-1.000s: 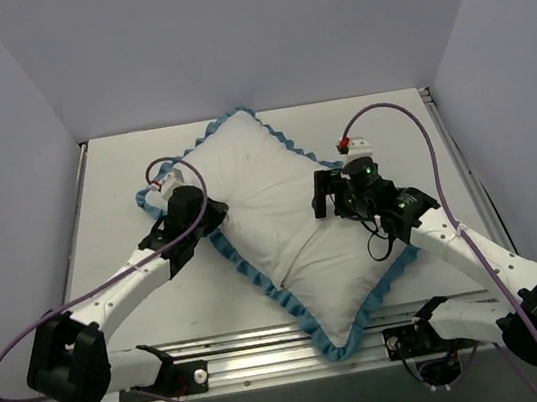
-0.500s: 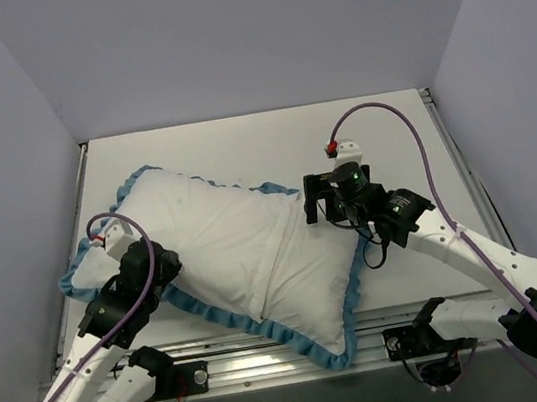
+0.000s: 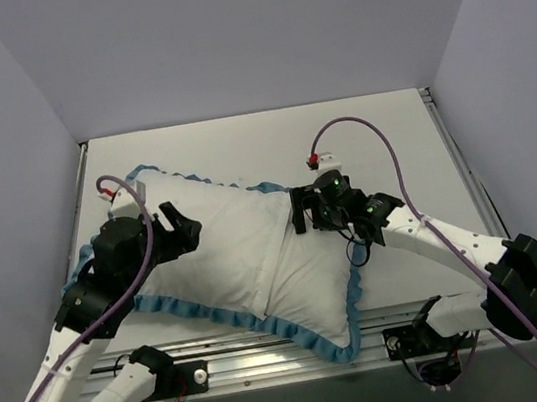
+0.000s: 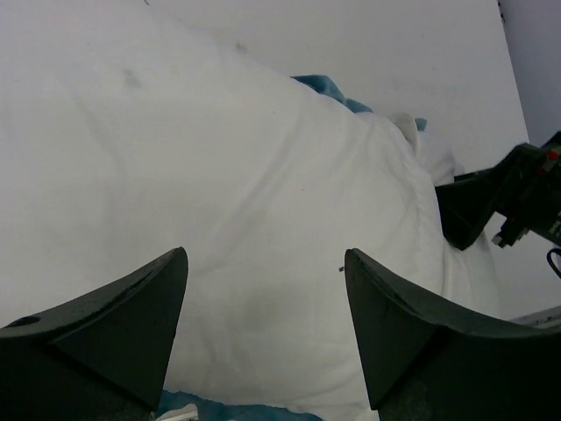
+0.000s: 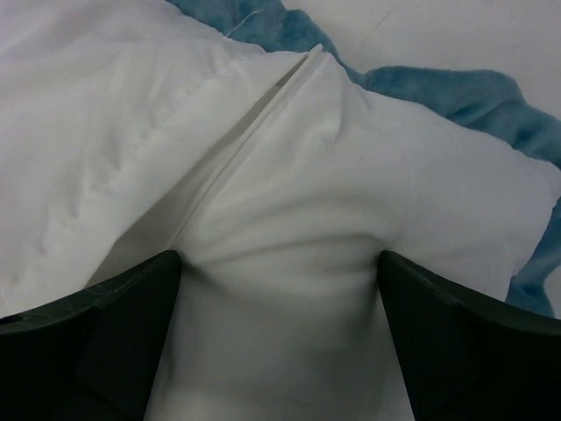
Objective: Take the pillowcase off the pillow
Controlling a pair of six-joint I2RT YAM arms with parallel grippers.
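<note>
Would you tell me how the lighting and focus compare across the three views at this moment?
Top external: even, diffuse light, sharp, only soft shadows beside the pillowcase. Left wrist: the white fabric is bright and low in contrast, the dark fingers slightly soft. Right wrist: folds crisp with gentle shading, the near fingers blurred.

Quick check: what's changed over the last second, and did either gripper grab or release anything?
The pillowcase, still stuffed, was dragged left and turned from a diamond to lying crosswise. The left gripper let go of its left corner, pulled back, then swung over the white face, open. The right gripper crept left. Unchanged: the case is on, right gripper open on it.
</note>
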